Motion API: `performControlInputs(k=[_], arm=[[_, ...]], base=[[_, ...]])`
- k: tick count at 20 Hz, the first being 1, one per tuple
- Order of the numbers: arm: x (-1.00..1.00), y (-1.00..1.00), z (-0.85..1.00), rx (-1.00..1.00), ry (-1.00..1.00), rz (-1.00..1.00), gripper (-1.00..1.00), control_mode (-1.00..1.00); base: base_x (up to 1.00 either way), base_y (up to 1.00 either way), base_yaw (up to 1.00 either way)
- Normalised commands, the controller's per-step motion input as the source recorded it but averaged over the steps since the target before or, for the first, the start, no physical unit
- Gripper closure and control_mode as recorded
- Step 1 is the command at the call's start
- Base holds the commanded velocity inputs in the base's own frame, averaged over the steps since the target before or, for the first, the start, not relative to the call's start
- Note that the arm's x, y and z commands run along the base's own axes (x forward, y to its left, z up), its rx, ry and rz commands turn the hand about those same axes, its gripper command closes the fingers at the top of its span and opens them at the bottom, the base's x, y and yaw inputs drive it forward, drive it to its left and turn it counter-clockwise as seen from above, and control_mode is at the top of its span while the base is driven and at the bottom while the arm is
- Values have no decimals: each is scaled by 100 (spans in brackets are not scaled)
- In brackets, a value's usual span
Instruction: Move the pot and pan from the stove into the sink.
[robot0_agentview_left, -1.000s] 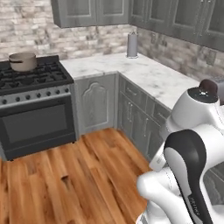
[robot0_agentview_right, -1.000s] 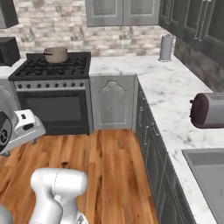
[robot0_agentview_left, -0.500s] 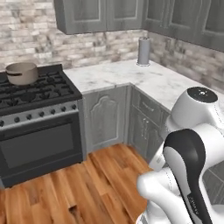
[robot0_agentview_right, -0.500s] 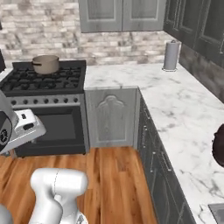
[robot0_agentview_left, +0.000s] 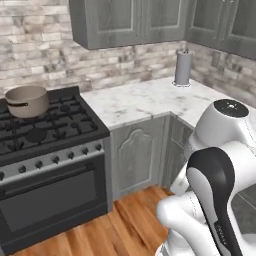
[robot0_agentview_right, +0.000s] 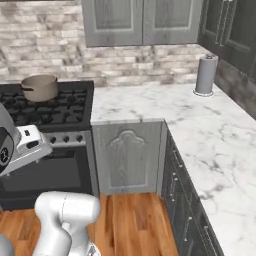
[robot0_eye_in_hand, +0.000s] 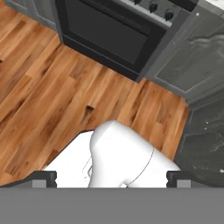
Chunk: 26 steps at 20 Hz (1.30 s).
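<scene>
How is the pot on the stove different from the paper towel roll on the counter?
The pot is tan-brown, wide and low; the paper towel roll is grey, tall and thin. The pot sits on the black stove, while the roll stands on the white marble counter. Both are round and upright near the back wall.

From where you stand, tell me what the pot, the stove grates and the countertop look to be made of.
Pot: tan-brown with a matte, even finish, possibly enamelled or coated metal; the render leaves it open.
Stove grates: dull black bars, like cast iron.
Countertop: white with grey veining and a smooth, polished look, like marble.
</scene>
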Motion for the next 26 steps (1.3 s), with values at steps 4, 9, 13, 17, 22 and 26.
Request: performControlInputs(k=[4, 9, 13, 17, 22, 26], arm=[[0, 0, 0, 0, 0, 0, -100, 100], [0, 0, 0, 0, 0, 0, -100, 100], [0, 0, 0, 0, 0, 0, -100, 100], [0, 0, 0, 0, 0, 0, -100, 100], [0, 0, 0, 0, 0, 0, -100, 100], [0, 0, 0, 0, 0, 0, -100, 100]], base=[[90, 31, -5], [81, 27, -4], [16, 4, -2], [9, 45, 0], [11, 92, 0], [10, 89, 0]])
